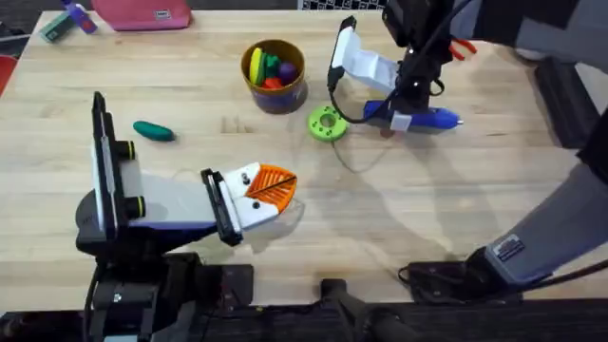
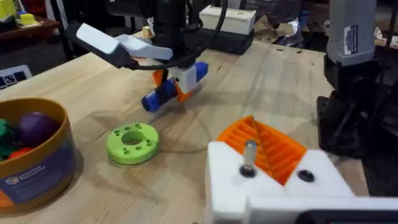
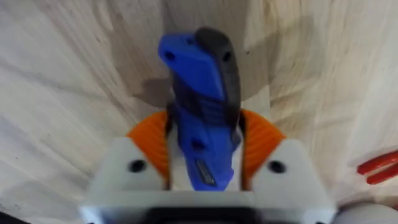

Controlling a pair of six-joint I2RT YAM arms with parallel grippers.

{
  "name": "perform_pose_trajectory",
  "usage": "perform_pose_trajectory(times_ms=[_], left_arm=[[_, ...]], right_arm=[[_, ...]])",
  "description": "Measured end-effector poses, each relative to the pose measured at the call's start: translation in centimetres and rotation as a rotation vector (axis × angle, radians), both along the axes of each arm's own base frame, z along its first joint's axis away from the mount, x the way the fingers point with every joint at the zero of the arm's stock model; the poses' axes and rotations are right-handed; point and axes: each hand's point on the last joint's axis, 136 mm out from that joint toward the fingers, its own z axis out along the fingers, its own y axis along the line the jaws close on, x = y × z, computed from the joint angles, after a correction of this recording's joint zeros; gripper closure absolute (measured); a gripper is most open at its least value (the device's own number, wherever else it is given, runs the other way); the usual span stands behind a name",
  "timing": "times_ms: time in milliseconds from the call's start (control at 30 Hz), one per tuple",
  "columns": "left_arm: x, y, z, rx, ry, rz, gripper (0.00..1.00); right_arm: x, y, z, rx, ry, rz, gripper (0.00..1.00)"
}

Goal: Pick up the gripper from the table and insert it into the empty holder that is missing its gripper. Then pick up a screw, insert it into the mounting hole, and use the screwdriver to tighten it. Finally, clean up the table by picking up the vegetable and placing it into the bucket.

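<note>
Clamping screwdriver (image 3: 202, 118) at surface's (image 1: 427, 209) 1 o'clock, your right gripper (image 1: 410, 103) grasps it; left gripper (image 1: 261, 195) state: empty. Vegetable (image 1: 153, 131) lies at 9 o'clock.

Counted on the table: one blue electric screwdriver (image 1: 423, 118), one green disc (image 1: 328, 123), one dark green toy vegetable (image 1: 153, 131), one orange bucket (image 1: 275, 95) with a dark blue lower band, one red-handled tool (image 1: 463, 47) and one pink pouch (image 1: 142, 13). Counted inside the bucket: four toy pieces, one each in yellow (image 1: 256, 65), green (image 1: 272, 65), red (image 1: 272, 83) and purple (image 1: 287, 69). Counted at the white block (image 2: 273, 186): two orange ribbed gripper fingers (image 2: 273, 146), one upright metal screw (image 2: 249, 155) and one dark mounting hole (image 2: 305, 176).
</note>
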Motion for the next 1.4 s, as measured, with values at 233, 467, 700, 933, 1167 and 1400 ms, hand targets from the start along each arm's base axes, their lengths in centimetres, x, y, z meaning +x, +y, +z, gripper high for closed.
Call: perform_pose_trajectory(times_ms=[233, 467, 700, 933, 1167, 1400], left_arm=[[0.0, 0.0, 0.0, 0.000, 0.000, 0.000, 0.984], [0.0, 0.0, 0.0, 0.001, -0.003, -0.001, 0.626], [0.0, 0.0, 0.0, 0.000, 0.000, 0.000, 0.014], [0.1, 0.0, 0.1, 0.001, -0.005, 0.004, 0.012], [1.6, 0.7, 1.0, -0.018, -0.027, 0.097, 0.014], [3.3, 3.3, 1.7, 0.029, 0.139, 0.337, 0.014]], right_arm=[[0.2, -0.1, 0.2, -0.006, -0.012, -0.008, 0.009], [0.4, 0.1, 0.5, 0.004, -0.033, -0.068, 0.009], [0.4, 2.2, 4.4, 0.156, -0.131, -0.181, 0.008], [1.3, 4.8, 11.1, 0.399, -0.288, -0.375, 0.008], [1.1, 5.5, 15.5, 0.554, -0.384, -0.543, 0.007], [-0.4, 5.3, 20.2, 0.681, -0.467, -0.658, 0.008]])
